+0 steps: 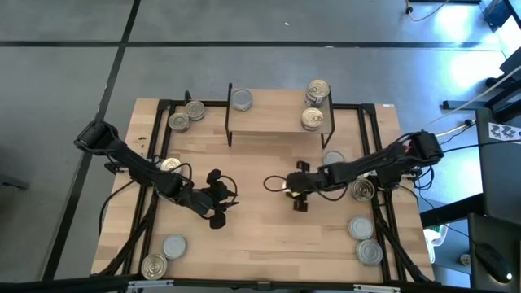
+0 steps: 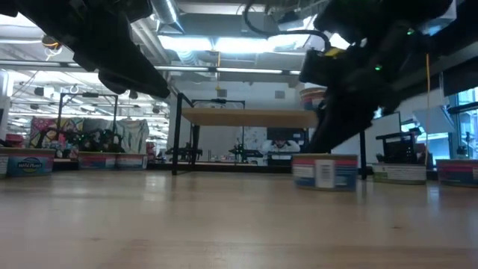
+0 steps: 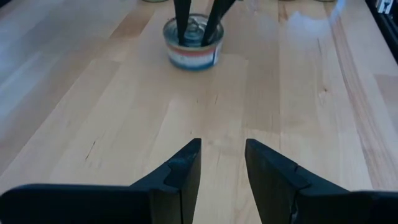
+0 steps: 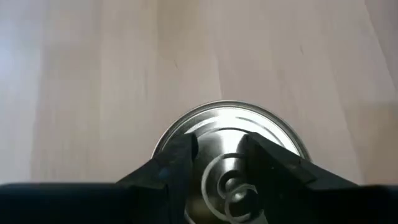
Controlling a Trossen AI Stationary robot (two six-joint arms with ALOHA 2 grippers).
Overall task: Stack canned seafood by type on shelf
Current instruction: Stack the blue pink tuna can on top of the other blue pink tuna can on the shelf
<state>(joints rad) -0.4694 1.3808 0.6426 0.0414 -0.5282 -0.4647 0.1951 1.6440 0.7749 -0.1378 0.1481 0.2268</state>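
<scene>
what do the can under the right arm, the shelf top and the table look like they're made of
Can: seemingly metal, its silver lid glossy with pressed rings and a pull tab; the printed band around its side looks like paper or print, hard to tell which.
Shelf: pale wood board, matte, on thin black legs that look metal.
Table: light wood with visible grain and plank seams, and a faint sheen.

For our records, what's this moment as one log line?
right gripper: fingers over silver-top can, mid-table | left gripper: open, empty, facing it
</scene>
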